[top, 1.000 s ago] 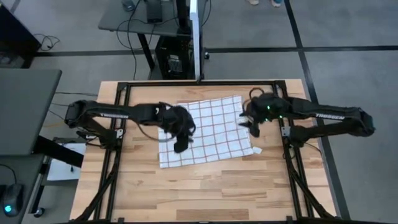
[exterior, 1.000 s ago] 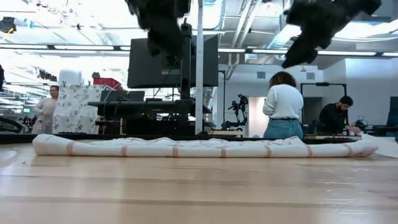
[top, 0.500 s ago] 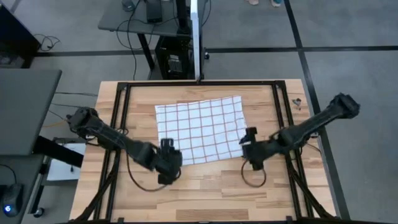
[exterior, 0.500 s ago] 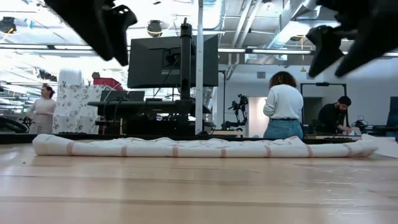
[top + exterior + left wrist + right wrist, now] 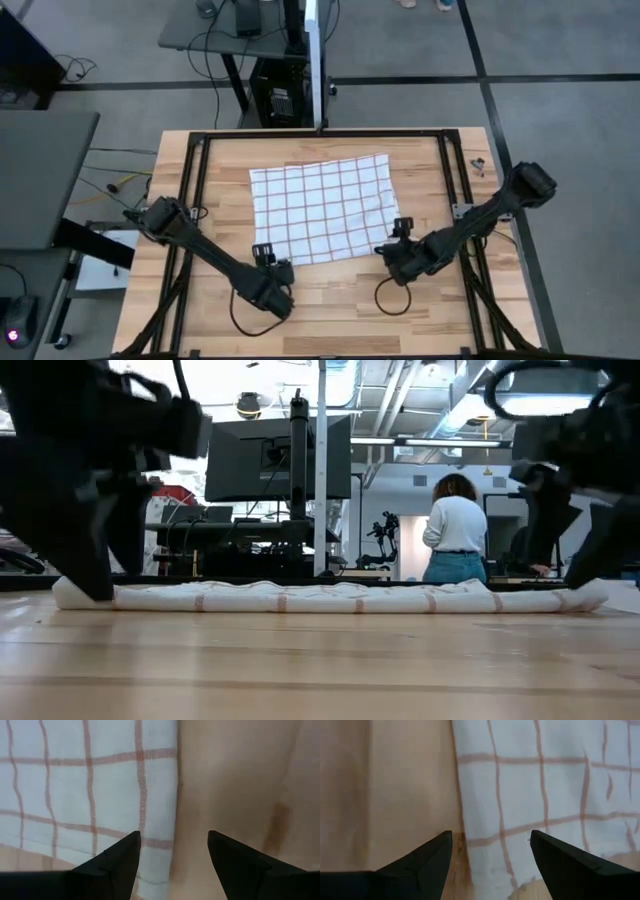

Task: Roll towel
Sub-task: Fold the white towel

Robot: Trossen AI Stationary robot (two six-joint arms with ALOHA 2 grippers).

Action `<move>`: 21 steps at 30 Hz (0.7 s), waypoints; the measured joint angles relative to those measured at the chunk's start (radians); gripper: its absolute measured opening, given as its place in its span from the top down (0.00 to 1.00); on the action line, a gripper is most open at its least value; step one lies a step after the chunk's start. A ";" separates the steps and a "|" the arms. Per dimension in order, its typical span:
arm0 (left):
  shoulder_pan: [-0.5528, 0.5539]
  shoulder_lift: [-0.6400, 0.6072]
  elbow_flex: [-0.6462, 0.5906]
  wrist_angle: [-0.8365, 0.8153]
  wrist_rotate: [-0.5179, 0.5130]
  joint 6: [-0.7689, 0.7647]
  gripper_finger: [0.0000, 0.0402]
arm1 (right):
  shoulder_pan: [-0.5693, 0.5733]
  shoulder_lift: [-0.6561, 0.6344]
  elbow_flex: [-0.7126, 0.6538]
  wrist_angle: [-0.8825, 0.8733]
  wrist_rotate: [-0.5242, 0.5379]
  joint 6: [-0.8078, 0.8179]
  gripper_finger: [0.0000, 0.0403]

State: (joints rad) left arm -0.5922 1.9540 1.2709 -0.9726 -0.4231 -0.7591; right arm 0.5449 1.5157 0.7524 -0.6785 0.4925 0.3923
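Observation:
The white towel (image 5: 322,209) with red-brown grid lines lies spread flat on the wooden table; in the low view it shows as a low band (image 5: 320,598). My left gripper (image 5: 264,258) is open and low at the towel's near-left corner, its fingers astride the towel's left edge (image 5: 175,820). My right gripper (image 5: 393,250) is open and low at the near-right corner, astride the right edge (image 5: 461,820). The small tag shows at the towel's right end. My left gripper points down over the towel's near-left corner (image 5: 157,845), one finger (image 5: 125,855) above cloth, the other above bare wood; I cannot tell whether the tips touch. My right gripper stands likewise over the near-right corner (image 5: 485,845); I cannot tell whether it touches.
Black frame rails run along the table's left (image 5: 188,200) and right (image 5: 462,190) sides, and a post (image 5: 318,70) stands at the far edge. Bare wood (image 5: 330,320) lies between the towel and the near edge. People stand in the room behind (image 5: 455,530).
Both grippers have gone from above the towel's far half toward the table's near edge and down, ending low at the towel's two near corners. The towel has stayed flat where it was.

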 joint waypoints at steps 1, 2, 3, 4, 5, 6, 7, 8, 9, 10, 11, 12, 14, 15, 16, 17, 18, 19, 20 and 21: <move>0.001 0.011 0.001 -0.001 -0.004 -0.010 0.46 | 0.003 0.008 -0.009 0.000 0.004 -0.001 0.35; 0.001 0.017 0.002 0.000 -0.009 -0.018 0.46 | 0.005 0.014 -0.016 -0.001 0.010 -0.005 0.35; 0.000 0.025 0.003 -0.001 -0.017 -0.027 0.46 | 0.006 0.021 -0.024 0.005 0.010 -0.007 0.35; 0.000 0.032 0.005 -0.001 -0.024 -0.037 0.46 | 0.006 0.029 -0.031 0.006 0.010 -0.008 0.35; 0.001 0.036 0.005 -0.002 -0.032 -0.052 0.46 | 0.006 0.039 -0.038 0.009 0.012 -0.006 0.35; 0.002 0.037 0.005 -0.003 -0.043 -0.066 0.46 | 0.006 0.047 -0.041 0.011 0.015 -0.005 0.35; 0.002 0.038 0.005 -0.004 -0.052 -0.080 0.46 | 0.007 0.056 -0.046 0.013 0.019 -0.004 0.35; 0.002 0.038 0.005 -0.004 -0.060 -0.091 0.46 | 0.007 0.065 -0.051 0.015 0.022 -0.004 0.35; 0.003 0.039 0.004 -0.004 -0.071 -0.100 0.46 | 0.007 0.076 -0.053 0.021 0.027 -0.005 0.35; 0.003 0.039 0.004 -0.005 -0.079 -0.103 0.46 | 0.006 0.085 -0.054 0.025 0.039 -0.007 0.35; 0.004 0.040 0.004 -0.006 -0.085 -0.102 0.46 | 0.006 0.095 -0.055 0.028 0.058 -0.008 0.35; 0.004 0.041 0.003 -0.005 -0.093 -0.102 0.46 | 0.004 0.105 -0.054 0.034 0.083 -0.010 0.35; 0.005 0.041 -0.002 -0.001 -0.118 -0.103 0.46 | -0.005 0.121 -0.055 0.048 0.126 -0.011 0.35; 0.005 0.041 -0.007 0.002 -0.131 -0.102 0.46 | -0.009 0.128 -0.055 0.055 0.137 -0.009 0.36; 0.006 0.041 -0.012 0.004 -0.140 -0.102 0.47 | -0.014 0.134 -0.055 0.060 0.151 -0.008 0.37; 0.007 0.041 -0.018 0.005 -0.148 -0.103 0.48 | -0.015 0.136 -0.056 0.063 0.158 -0.007 0.38; 0.007 0.042 -0.025 0.008 -0.156 -0.102 0.50 | -0.018 0.137 -0.057 0.065 0.159 -0.007 0.40; 0.008 0.042 -0.034 0.013 -0.158 -0.102 0.52 | -0.021 0.137 -0.058 0.067 0.157 -0.007 0.42; 0.008 0.042 -0.042 0.019 -0.159 -0.102 0.55 | -0.024 0.137 -0.058 0.069 0.152 -0.006 0.45; 0.008 0.042 -0.049 0.025 -0.158 -0.102 0.58 | -0.025 0.137 -0.058 0.070 0.144 -0.005 0.48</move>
State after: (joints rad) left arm -0.5846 1.9957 1.2215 -0.9480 -0.5809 -0.8610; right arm 0.5198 1.6531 0.6945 -0.6086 0.6369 0.3875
